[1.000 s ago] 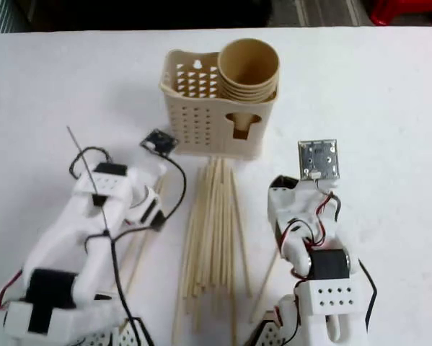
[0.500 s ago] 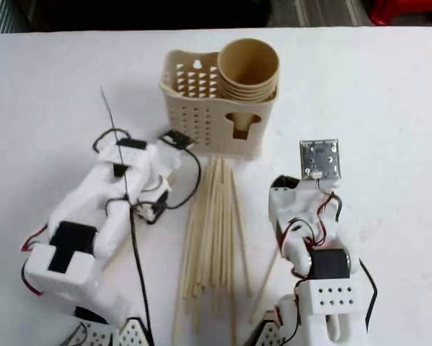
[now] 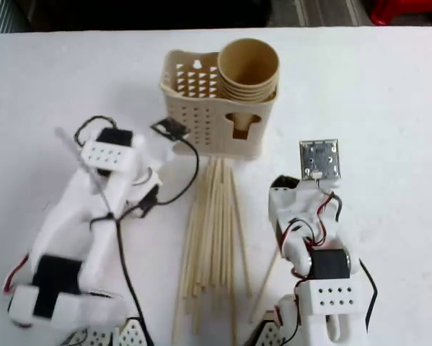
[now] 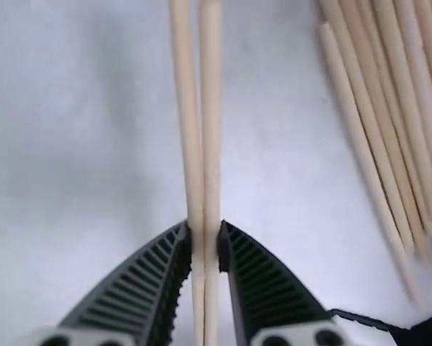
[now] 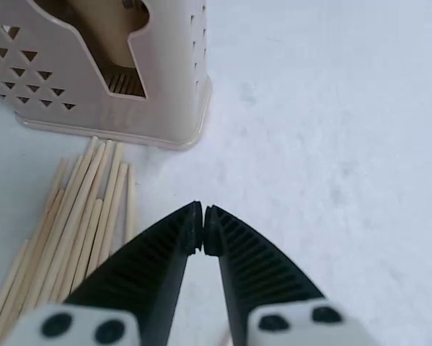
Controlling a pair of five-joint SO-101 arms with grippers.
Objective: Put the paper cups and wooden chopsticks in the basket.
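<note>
On the table (image 3: 42, 72): a tan basket (image 3: 208, 122) stands in the middle, close to the far edge, where a dark strip starts.
Room around: white table top runs wide on both sides of the basket and out past both arms.
Paper cups (image 3: 248, 68): stacked one inside the other, standing up in the end of the basket nearer the right arm (image 3: 309, 231). Their rims poke up above the basket wall.
Other end of the basket: its back wall with little holes shows from above.
Bunch of chopsticks (image 3: 212, 231): flat on the table between the two arms, pointing at the basket. The far tips lie just beside the basket's front wall, and the sticks fan out toward the near edge.
Lone chopstick (image 3: 266, 281): lies slanted near the right arm, a bit apart from the bunch.
Left arm (image 3: 86, 216): next to the bunch, with its front end near the basket's front corner.
Left gripper (image 4: 205, 249): fingers squeezed onto two chopsticks (image 4: 197, 108), one finger on each side. The two sticks lie side by side, touching, and stick straight out ahead over the white table. The bunch is off to one side, apart from them.
Right gripper (image 5: 202, 227): finger tips pressed together with nothing between them, over white table, near a front corner of the basket and beside the bunch.
</note>
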